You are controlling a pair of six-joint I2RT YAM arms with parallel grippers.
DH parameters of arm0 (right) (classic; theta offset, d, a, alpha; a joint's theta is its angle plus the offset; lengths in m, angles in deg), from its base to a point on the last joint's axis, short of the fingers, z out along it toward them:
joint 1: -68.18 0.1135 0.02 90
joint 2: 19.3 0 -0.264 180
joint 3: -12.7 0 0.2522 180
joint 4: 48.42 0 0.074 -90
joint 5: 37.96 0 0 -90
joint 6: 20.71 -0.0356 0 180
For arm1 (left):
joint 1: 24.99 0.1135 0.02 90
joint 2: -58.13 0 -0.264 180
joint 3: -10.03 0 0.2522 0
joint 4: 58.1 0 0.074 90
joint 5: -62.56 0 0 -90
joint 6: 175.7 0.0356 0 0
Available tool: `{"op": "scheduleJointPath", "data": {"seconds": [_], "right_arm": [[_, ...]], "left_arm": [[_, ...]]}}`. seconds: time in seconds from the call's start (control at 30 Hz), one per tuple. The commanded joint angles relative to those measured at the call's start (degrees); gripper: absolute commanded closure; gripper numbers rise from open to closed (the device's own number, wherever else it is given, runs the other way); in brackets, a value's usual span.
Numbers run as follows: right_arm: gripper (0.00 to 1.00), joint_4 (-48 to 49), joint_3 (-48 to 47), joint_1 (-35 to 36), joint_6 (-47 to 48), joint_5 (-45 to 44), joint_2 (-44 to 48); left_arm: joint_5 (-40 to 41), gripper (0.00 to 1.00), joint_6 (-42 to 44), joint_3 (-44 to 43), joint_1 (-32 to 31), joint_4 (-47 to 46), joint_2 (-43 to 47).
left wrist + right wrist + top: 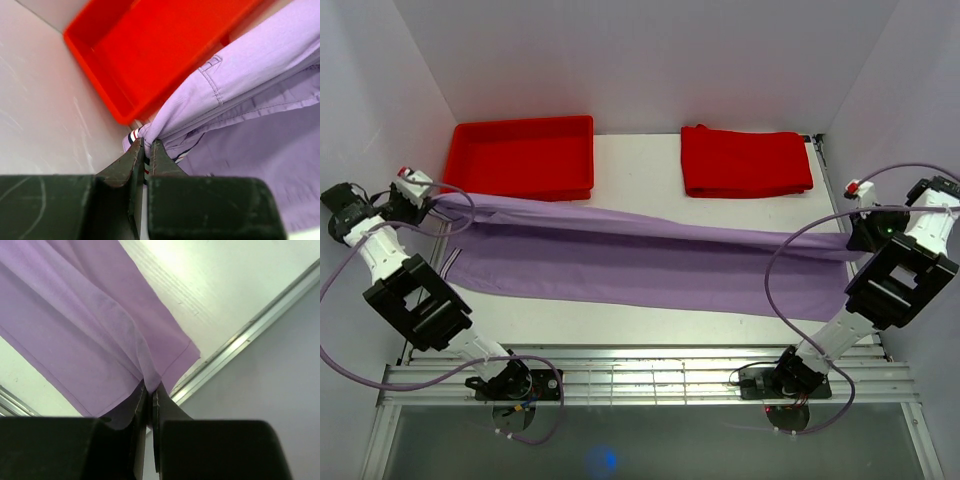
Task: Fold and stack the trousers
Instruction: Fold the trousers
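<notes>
My left gripper (148,150) is pinched tight on one end of the trousers (640,255), and my right gripper (149,390) is clamped on the other end. They hang stretched between both grippers, one long edge lifted. The lengthwise fold seems only begun, and shorter folds and stacking are not yet done.

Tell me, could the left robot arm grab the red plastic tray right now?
Probably not yet. The left gripper is pinched shut on the long lilac fabric trousers. The red plastic tray sits close beside it, unblocked, so it must let go first.
</notes>
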Motion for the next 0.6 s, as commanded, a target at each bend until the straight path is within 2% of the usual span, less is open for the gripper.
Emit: {"op": "scheduleJointPath", "data": {"seconds": [0.0, 0.07, 0.3, 0.43, 0.57], "right_arm": [[0.92, 9.3, 5.9, -4.9, 8.0, -8.5, 1.4], [0.92, 11.2, 9.4, -5.5, 9.0, -11.0, 2.5], [0.92, 17.0, 24.4, -5.3, 12.9, -16.0, 6.5], [0.92, 17.2, 25.4, -5.4, 13.5, -17.6, 6.8], [0.92, 16.4, 24.0, -5.2, 13.5, -17.8, 6.9]], "left_arm": [[3.1, 1.00, 15.3, 4.5, 5.6, 3.3, 3.2], [5.7, 1.00, 21.2, 9.1, 6.3, 5.7, 2.9], [17.4, 1.00, 23.5, 20.8, 5.4, -1.9, 0.5], [19.2, 1.00, 23.5, 20.8, 5.3, -3.0, -1.0], [17.8, 1.00, 23.2, 19.3, 5.3, -3.1, -0.8]]}}
